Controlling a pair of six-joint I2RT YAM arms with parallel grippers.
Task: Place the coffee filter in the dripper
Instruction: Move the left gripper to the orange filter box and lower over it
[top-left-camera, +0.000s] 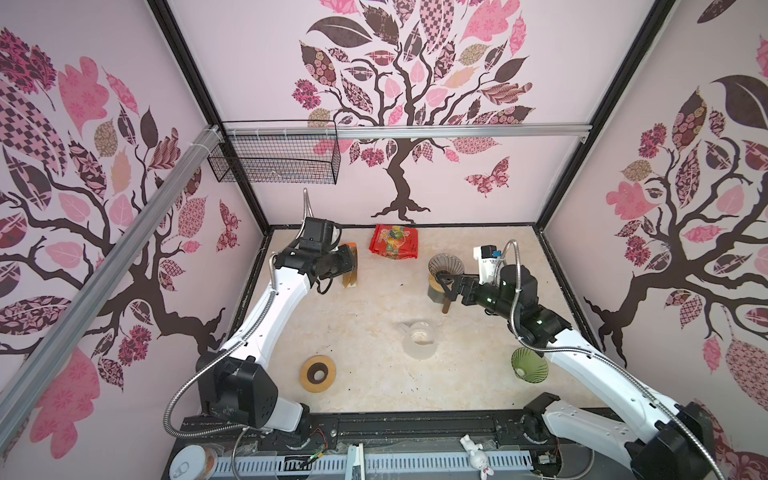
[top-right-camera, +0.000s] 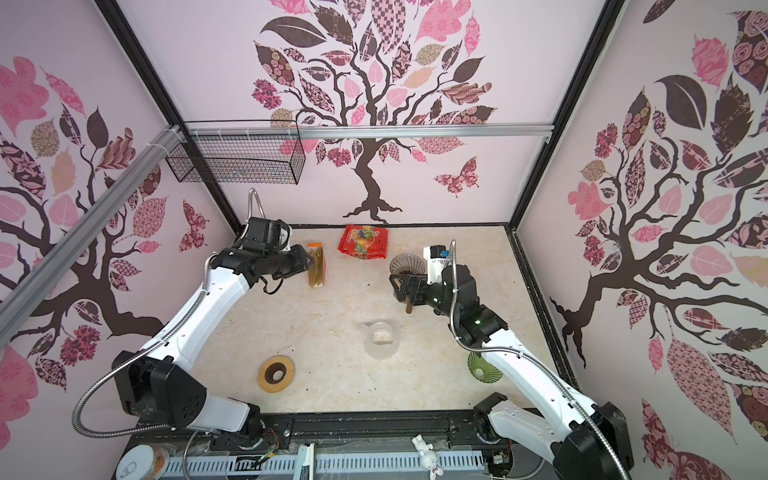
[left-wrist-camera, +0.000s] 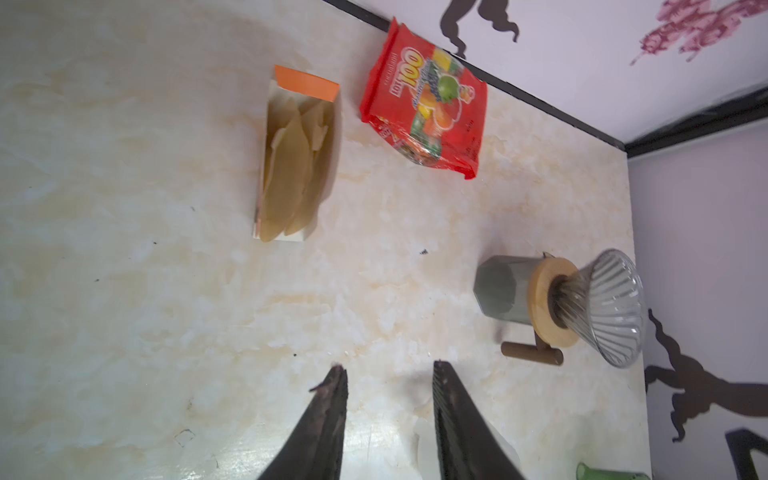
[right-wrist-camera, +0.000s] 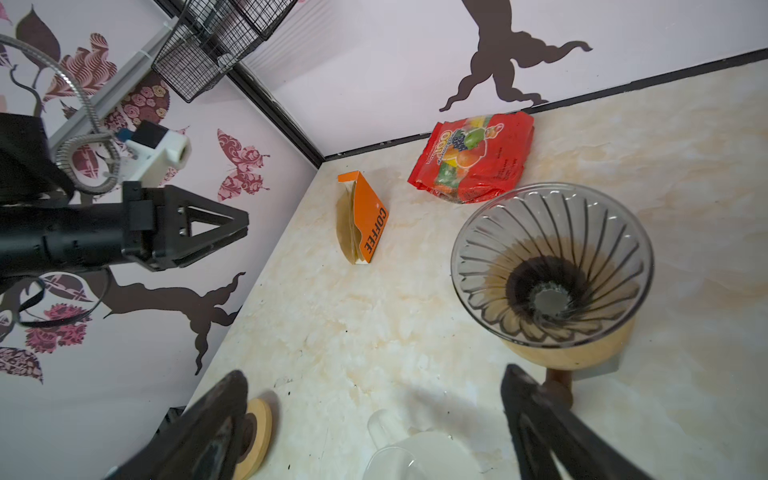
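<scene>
Toppling of the dripper (right-wrist-camera: 552, 266) is risked if it is clipped by the wide-open right gripper (right-wrist-camera: 374, 372) just beside it; coffee filters (left-wrist-camera: 291, 174) lie boxed ahead of the part-open, empty left gripper (left-wrist-camera: 388, 365).

The left arm (top-left-camera: 270, 307) and right arm (top-left-camera: 590, 365) wear white shells between black joint housings. A ribbed silver conduit (right-wrist-camera: 85, 99) runs back from each wrist. The left gripper (right-wrist-camera: 245, 227) has black triangular truss fingers; a white camera block (right-wrist-camera: 162, 151) with a blue plug sits just behind them.
</scene>
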